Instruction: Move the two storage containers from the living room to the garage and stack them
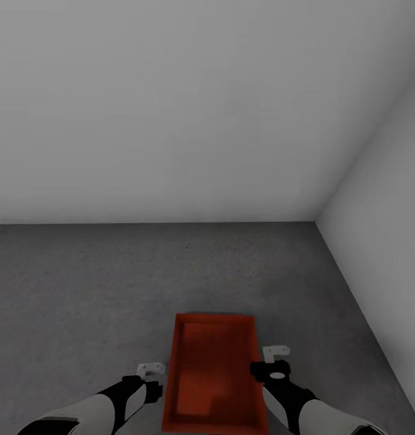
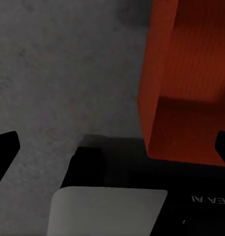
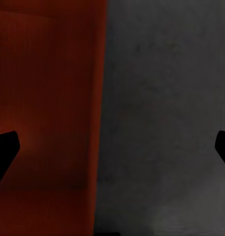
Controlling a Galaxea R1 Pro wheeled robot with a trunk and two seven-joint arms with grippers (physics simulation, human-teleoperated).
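Container (image 1: 213,374) on garage floor (image 1: 80,284), long axis away from me, between my open pincers: left (image 1: 151,370), right (image 1: 275,352).

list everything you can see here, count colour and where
storage container: one in view, orange-red, on the floor between the two arms, open side up
floor: one, rough dark grey concrete, running to the walls
walls: two, plain white, meeting in a corner at the right of the head view
left gripper: one, pale fingers on a black and white arm, beside the container's left wall, fingertips spread in the left wrist view, nothing between them
right gripper: one, pale fingers on a black and white arm, beside the container's right wall, fingertips spread in the right wrist view, nothing between them
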